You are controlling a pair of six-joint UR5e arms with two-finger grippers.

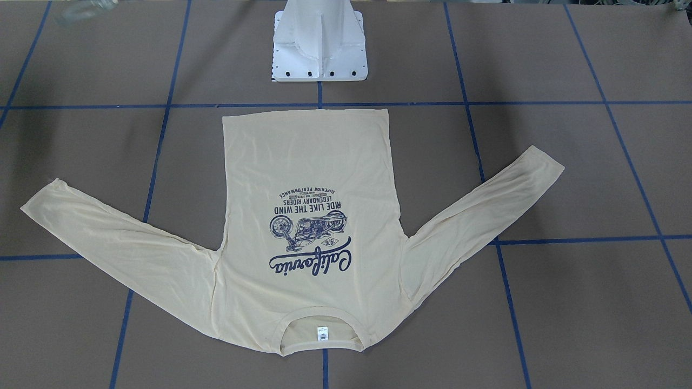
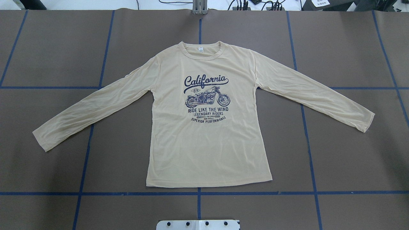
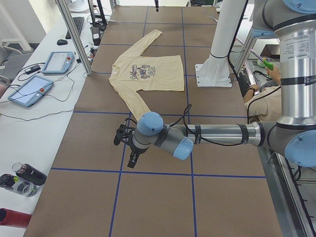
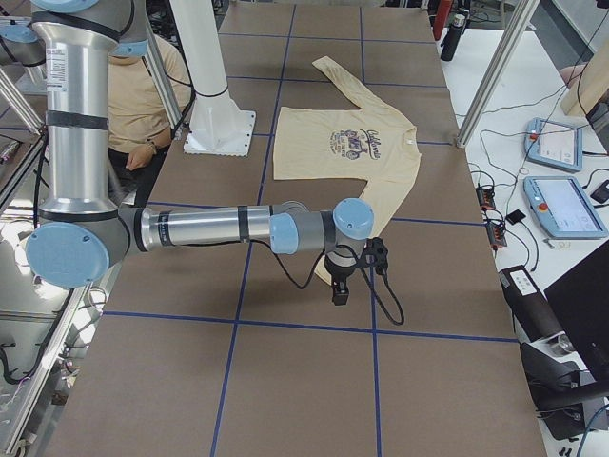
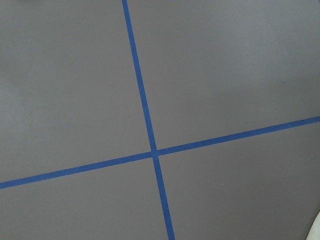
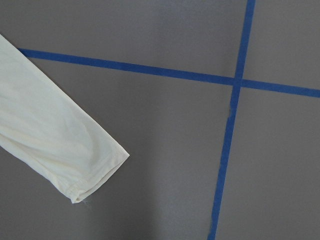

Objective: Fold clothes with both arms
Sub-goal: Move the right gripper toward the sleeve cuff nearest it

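Observation:
The pale cream-yellow long-sleeved T-shirt (image 2: 207,143) lies flat on the brown table, print side up, both sleeves spread out to the sides. Its collar and white neck label (image 2: 200,49) point away from the robot base. It also shows in the front view (image 1: 311,151). My left gripper (image 3: 129,157) hovers over the table just beyond the end of one sleeve; I cannot tell whether it is open. My right gripper (image 4: 340,290) hovers beyond the other sleeve's cuff (image 6: 95,170); I cannot tell its state either. Neither gripper shows in the overhead or front views.
The white pedestal base (image 1: 319,43) stands near the shirt's hem. Blue tape lines (image 2: 198,193) grid the table. Tablets (image 3: 58,61) and bottles (image 3: 24,175) sit on a side bench. A seated person (image 4: 143,86) is behind the base.

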